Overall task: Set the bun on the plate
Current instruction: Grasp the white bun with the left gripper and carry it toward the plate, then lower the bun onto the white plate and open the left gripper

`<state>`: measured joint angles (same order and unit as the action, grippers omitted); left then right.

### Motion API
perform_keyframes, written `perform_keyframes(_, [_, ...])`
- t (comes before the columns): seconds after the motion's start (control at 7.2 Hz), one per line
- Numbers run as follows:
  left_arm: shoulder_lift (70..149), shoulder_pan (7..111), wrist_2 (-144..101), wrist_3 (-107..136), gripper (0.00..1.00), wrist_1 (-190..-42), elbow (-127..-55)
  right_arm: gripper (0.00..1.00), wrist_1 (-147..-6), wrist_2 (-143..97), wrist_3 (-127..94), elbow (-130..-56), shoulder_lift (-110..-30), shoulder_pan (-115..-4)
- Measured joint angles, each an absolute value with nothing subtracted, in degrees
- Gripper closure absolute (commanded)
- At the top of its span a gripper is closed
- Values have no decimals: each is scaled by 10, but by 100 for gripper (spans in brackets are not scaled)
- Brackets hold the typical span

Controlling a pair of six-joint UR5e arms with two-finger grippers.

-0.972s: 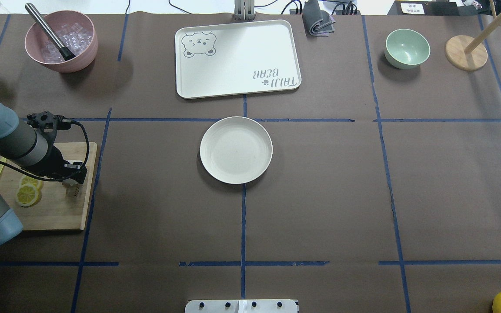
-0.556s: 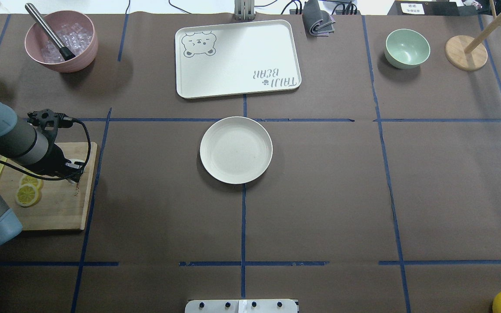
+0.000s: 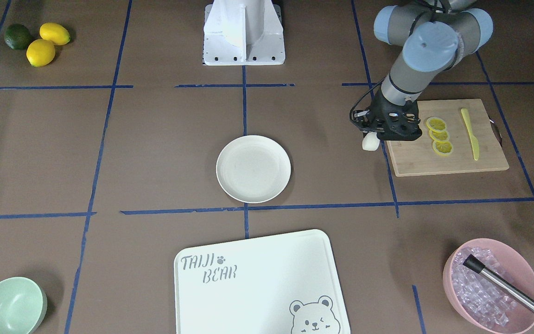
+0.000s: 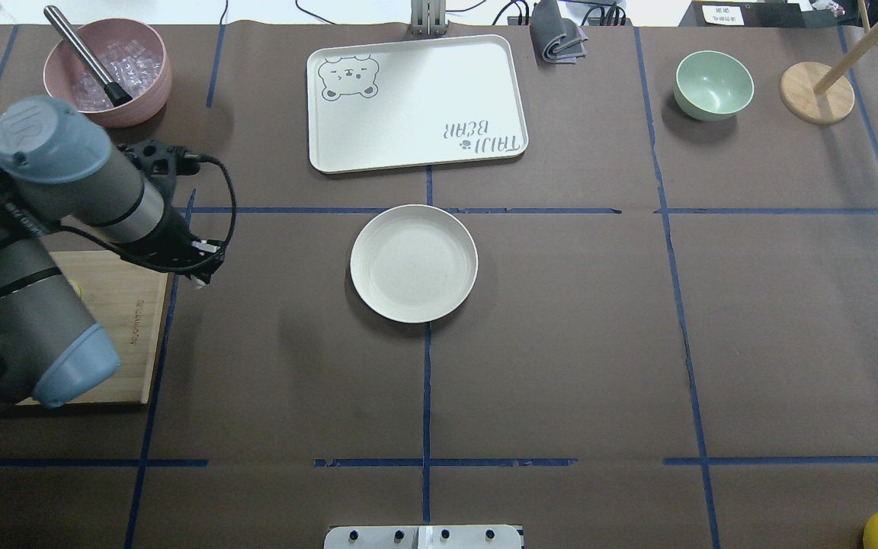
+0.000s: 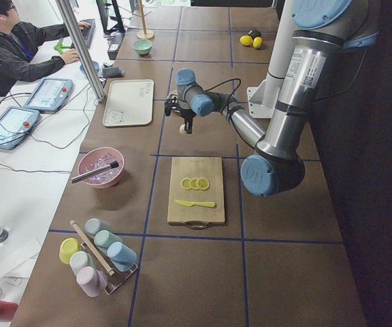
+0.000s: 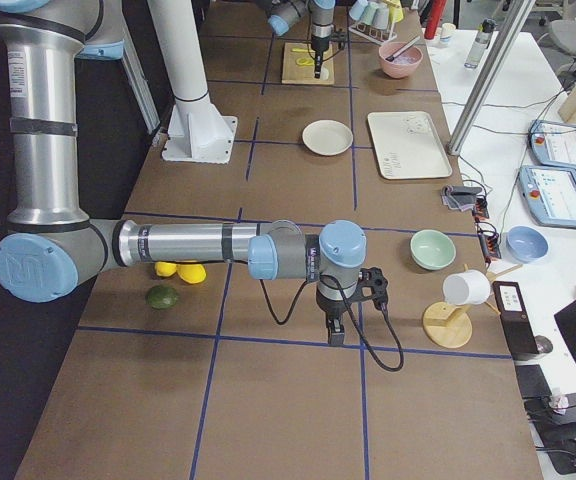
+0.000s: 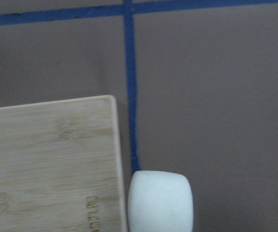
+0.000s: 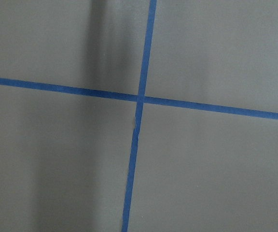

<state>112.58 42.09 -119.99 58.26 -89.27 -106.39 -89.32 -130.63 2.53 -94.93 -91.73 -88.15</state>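
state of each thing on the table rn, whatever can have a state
bun: gripped, beside the board's edge, not yet on the plate
left gripper: shut on the bun
right gripper: open or shut, cannot tell
plate: empty
tray: empty
mint-green bowl: empty, upright
pink bowl: holds ice and a metal tool
cutting board: carries three lemon slices and a yellow knife

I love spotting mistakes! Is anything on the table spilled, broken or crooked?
Nothing is spilled or broken. The bear tray lies slightly crooked against the blue tape lines, and a grey cloth sits crumpled at the far edge. The bun just hangs from the left hand.
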Motion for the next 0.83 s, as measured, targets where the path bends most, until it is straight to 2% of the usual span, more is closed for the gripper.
perform_keyframes(0.28, [1230,373,-1162,714,84,-861,-1020,0,-893,-1307,25,-949,-918,-882])
perform_keyframes(0.56, [1345,315,-1086,827,83,-897,-894,0,-893,-1308,25,-948,-918,-882])
perform_keyframes(0.69, [1392,301,-1070,859,74,-940,-819,0,-893,-1308,25,-948,-918,-882])
perform_keyframes(0.83, [1421,294,-1061,873,59,-983,-762,0,-893,-1308,25,-949,-920,-882])
